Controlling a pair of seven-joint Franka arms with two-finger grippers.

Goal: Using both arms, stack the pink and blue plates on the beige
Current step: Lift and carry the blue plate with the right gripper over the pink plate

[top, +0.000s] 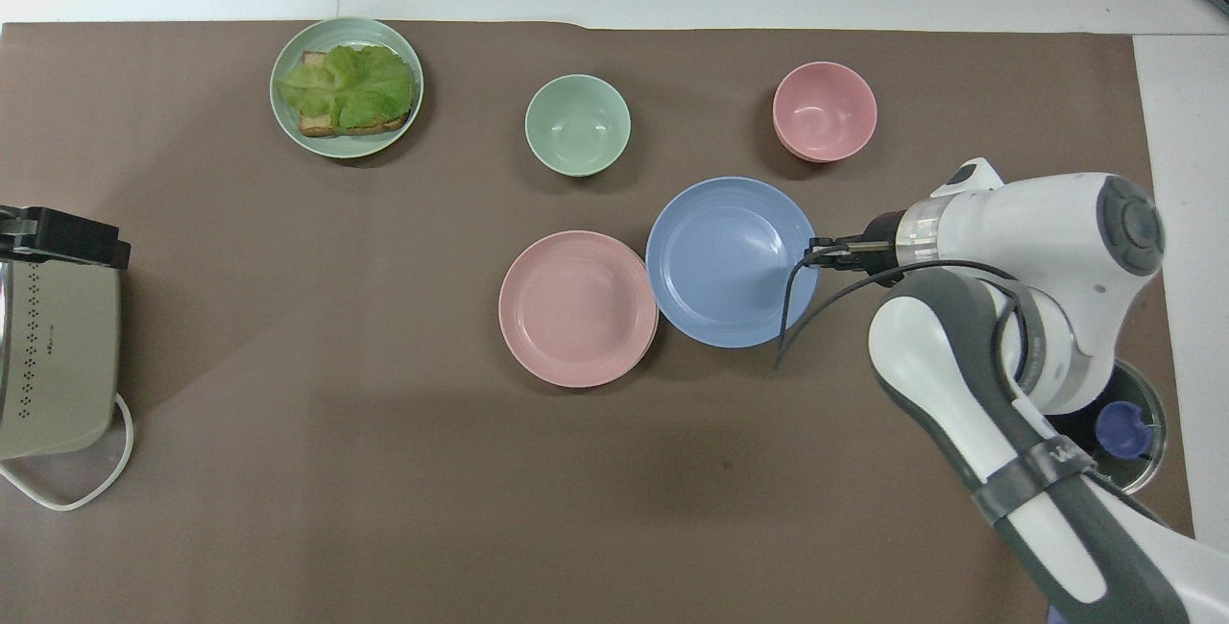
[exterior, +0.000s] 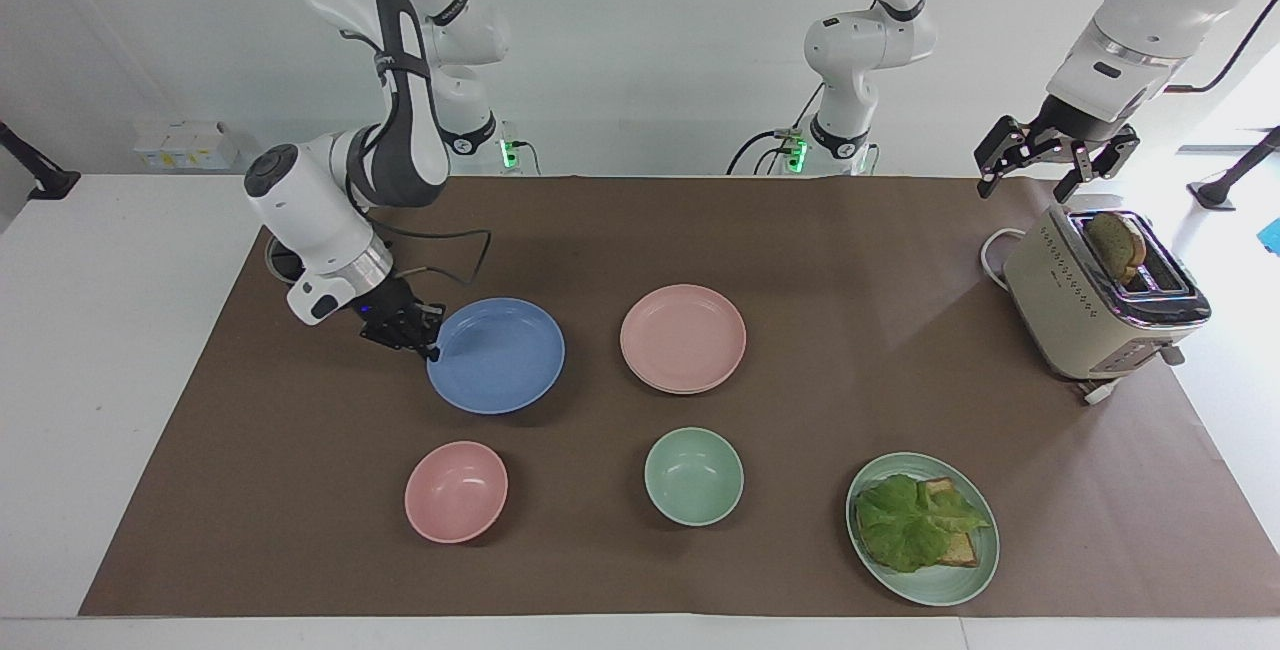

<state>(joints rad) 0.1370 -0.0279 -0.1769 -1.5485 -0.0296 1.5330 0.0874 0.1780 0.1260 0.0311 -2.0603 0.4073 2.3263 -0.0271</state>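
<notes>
The blue plate (exterior: 497, 355) (top: 730, 261) hangs slightly tilted just above the mat, with my right gripper (exterior: 428, 346) (top: 816, 252) shut on its rim at the right arm's end. Its other edge comes close to the pink plate (exterior: 683, 338) (top: 579, 308), which lies mid-table. A thin paler rim peeks from under the pink plate: the beige plate (exterior: 665, 387), otherwise hidden. My left gripper (exterior: 1027, 190) (top: 62, 238) waits open in the air over the toaster, holding nothing.
A cream toaster (exterior: 1100, 305) with bread in a slot stands at the left arm's end. Farther from the robots sit a pink bowl (exterior: 456, 491), a mint bowl (exterior: 693, 476) and a mint plate (exterior: 922, 528) with lettuce on toast. A lidded saucepan stands beside the right arm.
</notes>
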